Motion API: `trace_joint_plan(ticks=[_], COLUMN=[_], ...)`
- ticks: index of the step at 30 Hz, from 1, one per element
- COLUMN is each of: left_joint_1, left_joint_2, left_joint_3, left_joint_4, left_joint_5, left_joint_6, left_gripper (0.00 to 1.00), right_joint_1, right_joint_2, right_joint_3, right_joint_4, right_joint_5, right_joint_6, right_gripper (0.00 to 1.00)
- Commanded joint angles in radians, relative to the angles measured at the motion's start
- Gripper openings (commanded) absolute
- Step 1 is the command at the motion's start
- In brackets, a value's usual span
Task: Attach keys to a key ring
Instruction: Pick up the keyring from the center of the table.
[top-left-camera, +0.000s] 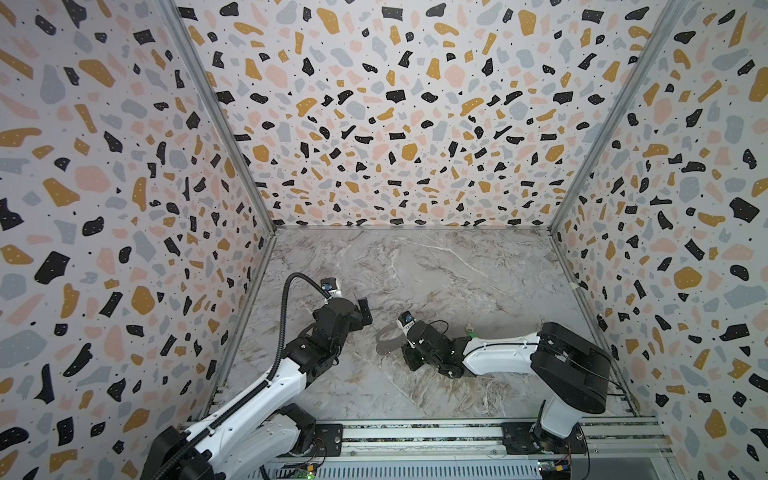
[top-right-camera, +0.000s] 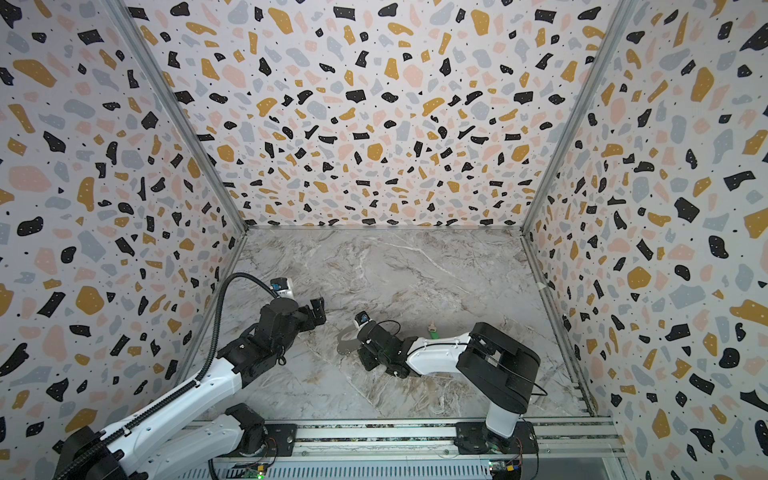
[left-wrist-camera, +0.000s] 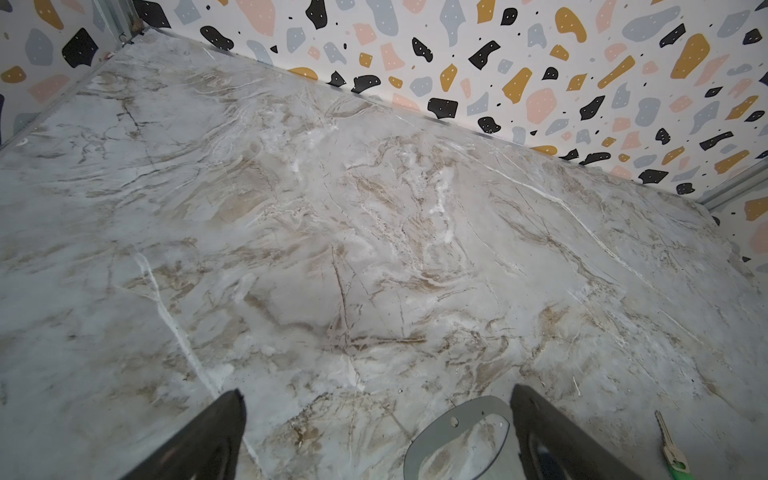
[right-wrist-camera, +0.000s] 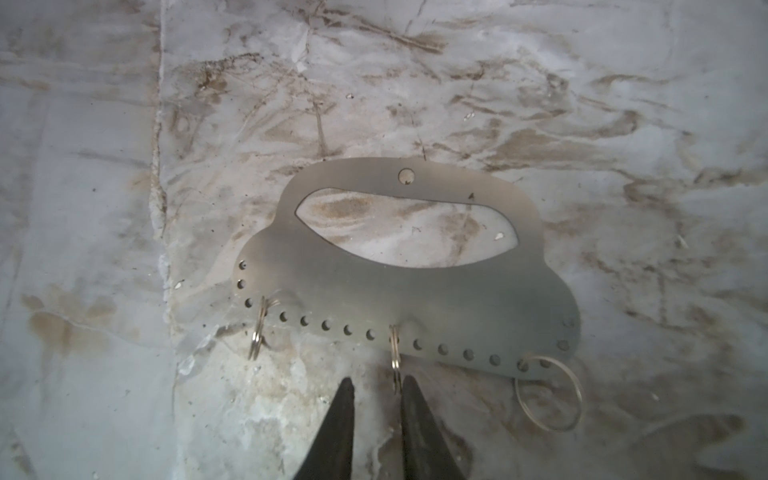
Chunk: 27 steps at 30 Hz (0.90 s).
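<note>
Lying flat, the key ring points its holed long edge at narrowly parted right fingers; left fingers spread wide.

Left arm stretched forward and inward. I see the left hand with jaws spread wide. Right arm folded toward centre, forearm low and near level, wrist pitched down. Right hand: jaws close together, narrow gap between them.

Green key lies beside right arm
</note>
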<state>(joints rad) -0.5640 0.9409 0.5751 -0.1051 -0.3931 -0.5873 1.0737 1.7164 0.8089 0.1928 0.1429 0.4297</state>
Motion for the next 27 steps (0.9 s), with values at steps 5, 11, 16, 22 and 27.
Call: trace_joint_plan(ticks=[5, 11, 16, 22, 27], left_joint_1=[-0.004, -0.004, -0.004, -0.006, -0.005], left_joint_2=[-0.005, -0.007, -0.012, -0.012, -0.014], left_joint_3=[0.037, 0.037, 0.036, 0.037, 0.037], left_joint_4=[-0.005, -0.008, -0.011, -0.010, -0.012], left_joint_5=[0.003, 0.007, 0.008, 0.015, 0.023], left_joint_6=[0.017, 0.017, 0.018, 0.018, 0.024], left_gripper=[1.00, 1.00, 1.00, 1.00, 1.00], right_joint_1=[0.003, 0.005, 0.004, 0.004, 0.004], right_joint_2=[-0.002, 0.010, 0.016, 0.020, 0.026], right_joint_3=[0.029, 0.034, 0.038, 0.041, 0.043], right_joint_4=[-0.013, -0.012, -0.008, -0.006, 0.003], right_joint_5=[0.026, 0.032, 0.037, 0.041, 0.041], right_joint_6=[0.008, 0.009, 0.010, 0.006, 0.001], right_gripper=[0.23, 0.23, 0.21, 0.19, 0.17])
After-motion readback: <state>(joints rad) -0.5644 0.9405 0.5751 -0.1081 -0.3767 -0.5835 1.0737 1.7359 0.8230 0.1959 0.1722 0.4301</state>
